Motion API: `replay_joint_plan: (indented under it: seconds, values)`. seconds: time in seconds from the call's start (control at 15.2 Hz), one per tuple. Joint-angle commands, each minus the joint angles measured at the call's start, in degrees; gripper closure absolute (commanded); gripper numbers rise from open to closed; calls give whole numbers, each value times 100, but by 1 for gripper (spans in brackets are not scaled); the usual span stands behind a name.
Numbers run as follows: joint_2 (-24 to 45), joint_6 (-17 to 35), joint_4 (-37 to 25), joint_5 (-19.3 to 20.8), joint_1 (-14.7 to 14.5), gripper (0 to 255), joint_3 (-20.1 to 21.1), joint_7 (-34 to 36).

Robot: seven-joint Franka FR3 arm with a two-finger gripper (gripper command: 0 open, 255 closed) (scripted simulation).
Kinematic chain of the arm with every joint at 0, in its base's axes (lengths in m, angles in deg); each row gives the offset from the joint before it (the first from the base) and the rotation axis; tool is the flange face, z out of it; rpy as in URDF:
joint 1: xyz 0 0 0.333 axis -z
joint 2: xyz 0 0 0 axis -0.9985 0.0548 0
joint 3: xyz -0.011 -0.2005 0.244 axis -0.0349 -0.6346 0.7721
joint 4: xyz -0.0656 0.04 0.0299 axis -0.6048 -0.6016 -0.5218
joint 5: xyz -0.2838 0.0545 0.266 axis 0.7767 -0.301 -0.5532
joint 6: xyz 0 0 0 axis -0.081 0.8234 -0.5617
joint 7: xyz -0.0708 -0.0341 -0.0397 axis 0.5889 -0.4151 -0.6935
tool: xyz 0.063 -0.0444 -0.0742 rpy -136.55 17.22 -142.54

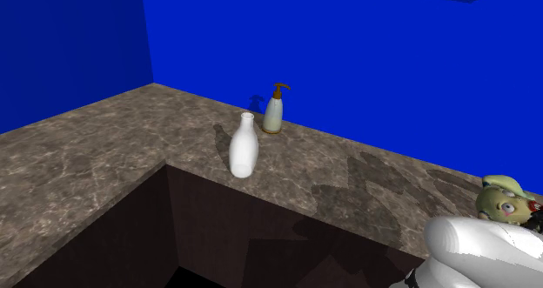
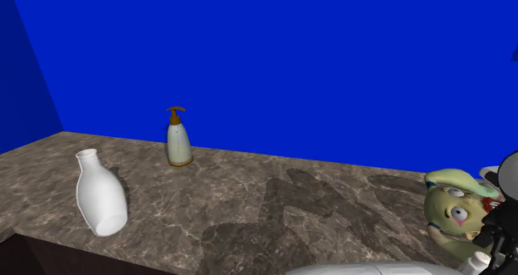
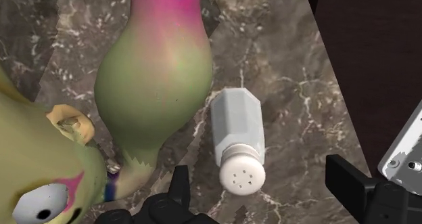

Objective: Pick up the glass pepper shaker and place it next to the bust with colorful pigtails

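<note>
Two fingers of the end effector stand apart with the shaker between them, and neither touches it. Not held.

Shaker: upright on the worktop, directly under the end effector, holed white cap facing up at it. Faceted pale body. I cannot tell what is inside.

Bust: just off one finger, green face, wide eye. Its green-to-pink pigtail lies just beside the shaker, apparently not touching it. Judgement: shaker already stands next to the bust, so the placing looks met. The spread fingers fit either a release or a grasp not yet closed, and I cannot tell which.

The dark drop past the worktop edge runs close by the other finger. A nudge that way risks tipping the shaker off.

Other containers, well apart from the end effector, farther along the worktop:
- bottle, white, open neck, opaque, contents hidden.
- dispenser, pale body, brown pump, against the blue wall, contents hidden.

Neither is in the way.
</note>
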Motion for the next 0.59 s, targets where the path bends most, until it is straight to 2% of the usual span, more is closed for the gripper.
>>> replay_joint_plan:
  seconds: [0.0,0.2,0.53]
  values:
    - [-15,-146,-107,-165,-2,0,188,-33]
    - [-17,-543,-449,-588,-37,0,667,-114]
    - [-18,-543,-450,-588,-37,0,667,-114]
